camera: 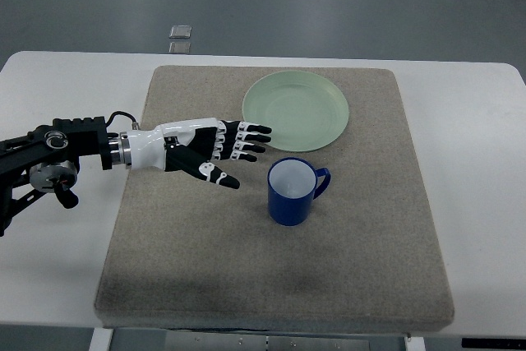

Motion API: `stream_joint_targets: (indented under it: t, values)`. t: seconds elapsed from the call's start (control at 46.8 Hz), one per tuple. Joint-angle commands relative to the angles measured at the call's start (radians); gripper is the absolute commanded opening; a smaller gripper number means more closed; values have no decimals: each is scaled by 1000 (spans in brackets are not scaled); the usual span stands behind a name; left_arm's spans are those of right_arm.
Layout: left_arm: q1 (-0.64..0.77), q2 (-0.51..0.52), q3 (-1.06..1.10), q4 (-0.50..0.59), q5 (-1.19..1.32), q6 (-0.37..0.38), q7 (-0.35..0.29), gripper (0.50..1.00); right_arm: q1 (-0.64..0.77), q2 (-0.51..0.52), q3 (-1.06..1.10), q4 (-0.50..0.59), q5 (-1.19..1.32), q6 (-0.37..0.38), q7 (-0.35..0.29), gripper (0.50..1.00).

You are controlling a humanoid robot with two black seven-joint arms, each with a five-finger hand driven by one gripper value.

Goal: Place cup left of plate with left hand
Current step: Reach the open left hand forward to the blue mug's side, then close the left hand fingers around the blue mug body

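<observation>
The blue cup (291, 191) stands upright, handle pointing right, just near of the green plate (297, 110). The left hand (204, 150), fingers spread and empty, reaches rightward toward it over the mat (362, 269).

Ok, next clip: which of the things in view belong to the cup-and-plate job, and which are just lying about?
Part of the job:
- blue cup, upright on the mat, handle to the picture's right
- green plate, just behind the cup
- left hand, fingers spread, holding nothing, short of the cup

Just lying about:
- grey mat under everything
- white table
- two small square plates set in the floor
</observation>
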Motion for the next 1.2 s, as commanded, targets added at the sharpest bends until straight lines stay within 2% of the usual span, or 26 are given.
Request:
stream_joint_targets:
  t: [0.0,0.427,0.854,1.174]
  values:
    - [0,-25,0,5,27,0,0,999,0,0,0,-1,0,0,0,932]
    - [0,-50,-3,3,93,0,0,999,0,0,0,1,0,0,0,932]
    - [8,-117,-3,71,98,0,0,999,0,0,0,-1,0,0,0,932]
    - [18,-143,-6,75,93,0,-3,999,0,0,0,-1,0,0,0,932]
